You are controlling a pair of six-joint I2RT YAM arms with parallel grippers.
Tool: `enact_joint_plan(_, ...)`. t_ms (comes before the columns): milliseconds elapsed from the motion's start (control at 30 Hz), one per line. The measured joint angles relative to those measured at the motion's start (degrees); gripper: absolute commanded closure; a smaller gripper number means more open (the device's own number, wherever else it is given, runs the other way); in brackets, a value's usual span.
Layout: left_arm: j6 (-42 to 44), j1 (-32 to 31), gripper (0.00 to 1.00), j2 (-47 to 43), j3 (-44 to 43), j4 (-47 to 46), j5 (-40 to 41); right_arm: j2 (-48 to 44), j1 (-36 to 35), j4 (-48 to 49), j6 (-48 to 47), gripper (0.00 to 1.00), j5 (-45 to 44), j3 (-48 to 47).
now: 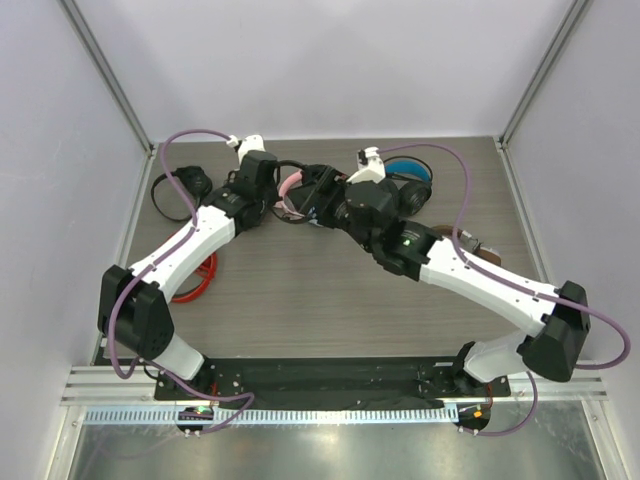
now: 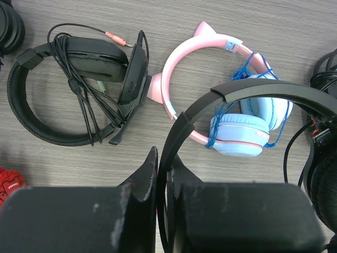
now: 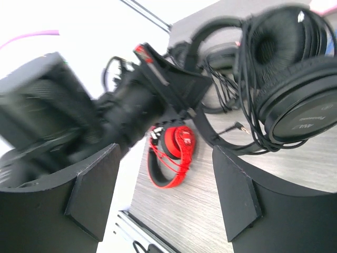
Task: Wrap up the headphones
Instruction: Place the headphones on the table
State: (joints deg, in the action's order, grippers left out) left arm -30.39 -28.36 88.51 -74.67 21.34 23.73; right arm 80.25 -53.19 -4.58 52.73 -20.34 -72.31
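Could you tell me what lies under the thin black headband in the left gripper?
The pink-and-blue headphones on the table; the headband covers part of them.

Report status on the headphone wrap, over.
Left jaws shut on headphones, at headband. Right jaws open, empty. Pink-and-blue pair close beneath.

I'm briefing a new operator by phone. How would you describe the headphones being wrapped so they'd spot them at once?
On the grey table, find the left gripper, shut near the back edge. The headphones are the pair whose thin headband is pinched between its fingers. Unlike the pink-and-blue cat-ear pair and the bulky padded black headset beside them, they have a thin black headband and big padded ear cups.
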Motion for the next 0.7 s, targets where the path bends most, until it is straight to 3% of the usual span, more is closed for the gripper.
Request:
enact_joint_plan(367, 0.9, 0.5, 1.0, 0.0, 0.5, 0.4, -1.3, -7.2, 0.0, -1.5, -8.3, 0.22, -6.9, 2.1)
enact_joint_plan(700, 2.0, 3.5, 1.0, -2.2, 8.9, 2.7, -3.8, -10.3, 0.5, -5.9, -13.9, 0.19, -15.0, 6.8)
